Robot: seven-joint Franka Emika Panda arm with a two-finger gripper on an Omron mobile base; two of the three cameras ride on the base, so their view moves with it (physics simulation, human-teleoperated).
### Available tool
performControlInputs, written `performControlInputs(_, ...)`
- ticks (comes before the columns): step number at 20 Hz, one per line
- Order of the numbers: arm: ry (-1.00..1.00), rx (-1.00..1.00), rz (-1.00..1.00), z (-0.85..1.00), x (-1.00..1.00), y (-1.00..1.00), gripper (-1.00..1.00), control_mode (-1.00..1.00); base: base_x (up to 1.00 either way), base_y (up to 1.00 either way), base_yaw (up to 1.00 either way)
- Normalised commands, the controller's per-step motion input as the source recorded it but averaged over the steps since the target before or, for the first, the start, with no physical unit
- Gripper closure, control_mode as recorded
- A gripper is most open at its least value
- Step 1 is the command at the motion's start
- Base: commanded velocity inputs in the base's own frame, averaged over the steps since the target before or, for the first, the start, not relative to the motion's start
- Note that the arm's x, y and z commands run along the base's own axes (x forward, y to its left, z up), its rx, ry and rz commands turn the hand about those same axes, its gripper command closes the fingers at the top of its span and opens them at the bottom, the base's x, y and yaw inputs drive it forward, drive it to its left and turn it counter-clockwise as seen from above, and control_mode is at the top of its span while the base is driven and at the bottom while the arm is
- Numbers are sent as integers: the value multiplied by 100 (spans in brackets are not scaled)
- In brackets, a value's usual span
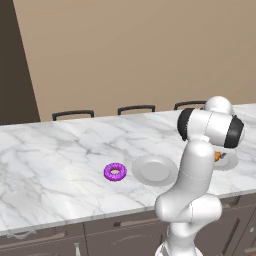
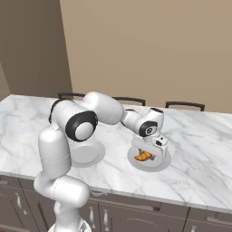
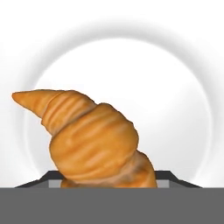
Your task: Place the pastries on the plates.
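I had the tool closed on the golden-brown crescent croissant, low over the right-hand light-grey round plate on the white marble bench. The purple-frosted ring donut lay on the bench beside the empty second plate. Risk as I judged it: only one horn was pinched, so the croissant might swing, land near the rim and roll off on release.

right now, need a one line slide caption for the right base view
Gripper holds the croissant just over a grey plate on the marble counter; second plate sits bare.
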Motion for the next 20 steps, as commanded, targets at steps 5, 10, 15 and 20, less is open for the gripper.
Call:
performControlInputs(5,-1,0,0,0,0,0,-100,-100,0,0,0)
performControlInputs(10,-5,0,0,6,0,0,-100,-100,0,0,0)
performControlInputs(15,-11,1,0,42,-17,0,-100,-100,0,0,0)
performControlInputs(20,-5,3,0,44,-43,36,-100,-100,0,0,0)
